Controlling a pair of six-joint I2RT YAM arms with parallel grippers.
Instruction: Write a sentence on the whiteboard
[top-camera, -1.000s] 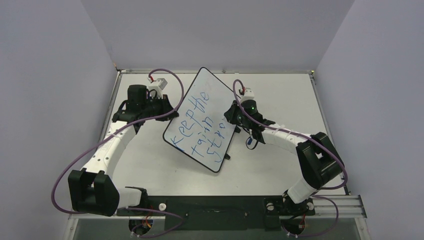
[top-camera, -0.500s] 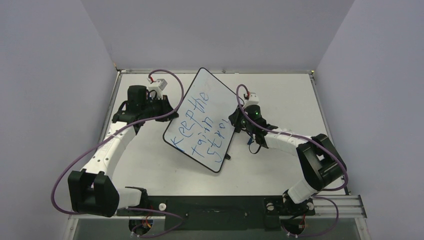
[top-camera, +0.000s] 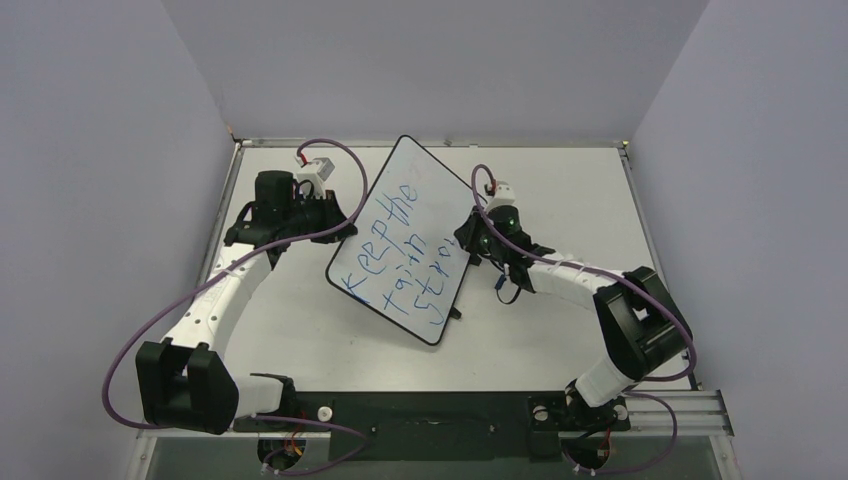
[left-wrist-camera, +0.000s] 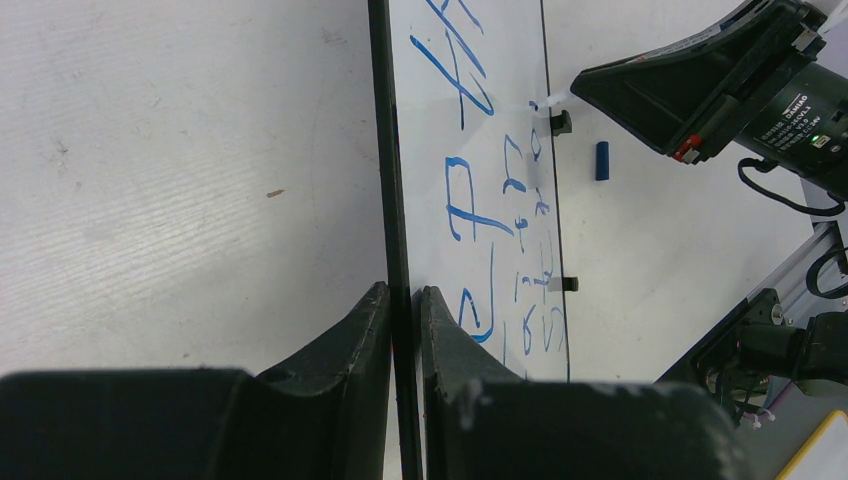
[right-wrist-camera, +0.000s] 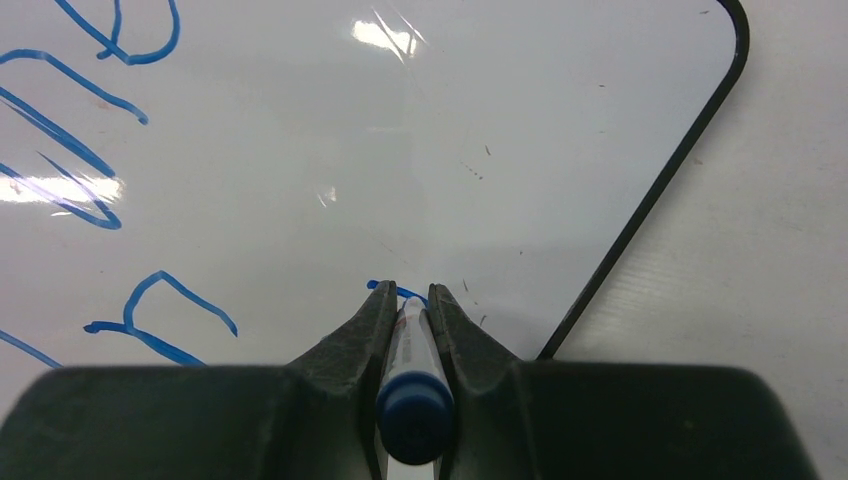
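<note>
**Board Stands Between Two Arms**

The left gripper (left-wrist-camera: 403, 295) has no room between its fingers: the rim of the board (top-camera: 435, 185) fills the gap. Left of those fingers the table (left-wrist-camera: 180, 150) lies bare and open. Right of them spreads the board's face, with small black feet (left-wrist-camera: 562, 122) at its far edge, a blue cap (left-wrist-camera: 601, 160) on the table just beyond, and the right gripper (right-wrist-camera: 408, 295) at that edge. The marker (right-wrist-camera: 412, 385) fills the slot between the right fingers. Ahead of their tips is bare board; to their right the black rim cuts across diagonally, with open table past it. Walls (top-camera: 110, 150) hem the table beyond both arms.
</note>
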